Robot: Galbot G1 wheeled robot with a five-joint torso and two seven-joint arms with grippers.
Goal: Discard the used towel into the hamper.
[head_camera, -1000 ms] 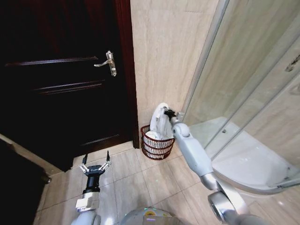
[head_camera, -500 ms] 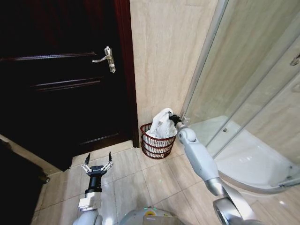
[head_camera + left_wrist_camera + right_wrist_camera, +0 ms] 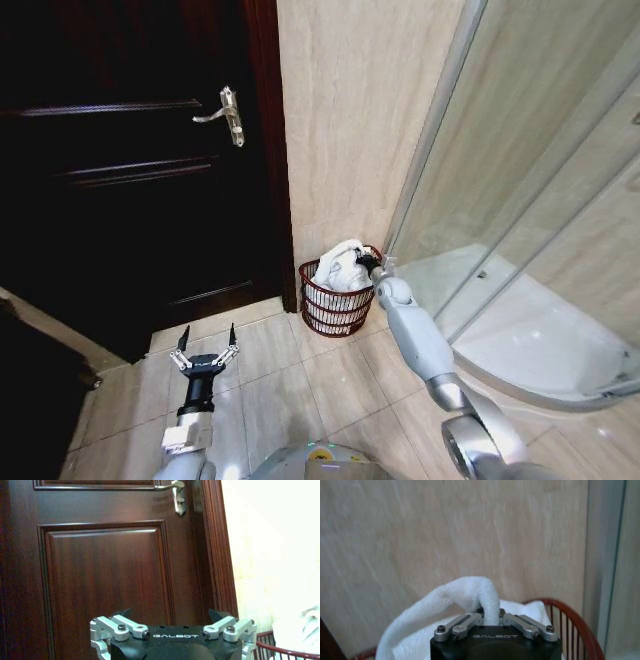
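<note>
Your right tool (image 3: 362,262) is pinching a fold of the white towel (image 3: 341,270) just above the hamper (image 3: 335,310), and it is sitting lower than a second ago: the towel, which was hanging tall over the rim, is now bunching down inside the hamper. The hamper is standing on the floor tiles against the beige wall (image 3: 350,120), right of the dark door (image 3: 130,200). Your left tool (image 3: 206,347) is hovering wide open, well left of the hamper.
</note>
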